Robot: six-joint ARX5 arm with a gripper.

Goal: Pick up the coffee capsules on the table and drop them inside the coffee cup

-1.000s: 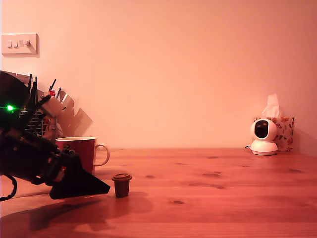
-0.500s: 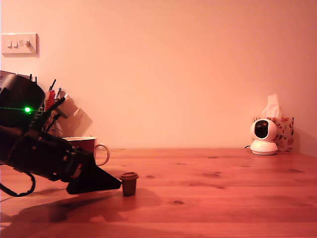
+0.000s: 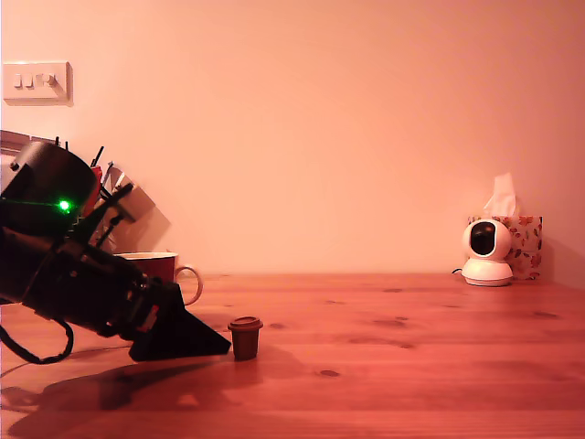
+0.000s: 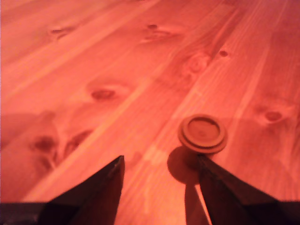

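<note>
Low at the exterior view's left, the gripper [image 3: 215,346] points along the desk [image 3: 411,366] with its dark fingers [image 4: 101,190] part open and holding nothing. Behind the arm stands the red coffee cup [image 3: 163,267], partly hidden, its pale handle showing. Just past the fingertips a single brown coffee capsule [image 3: 245,337] stands upright on the wood, rim up; the wrist view puts it right beside one fingertip. Far right, a small white camera [image 3: 485,251] sits before a tissue box [image 3: 523,245].
</note>
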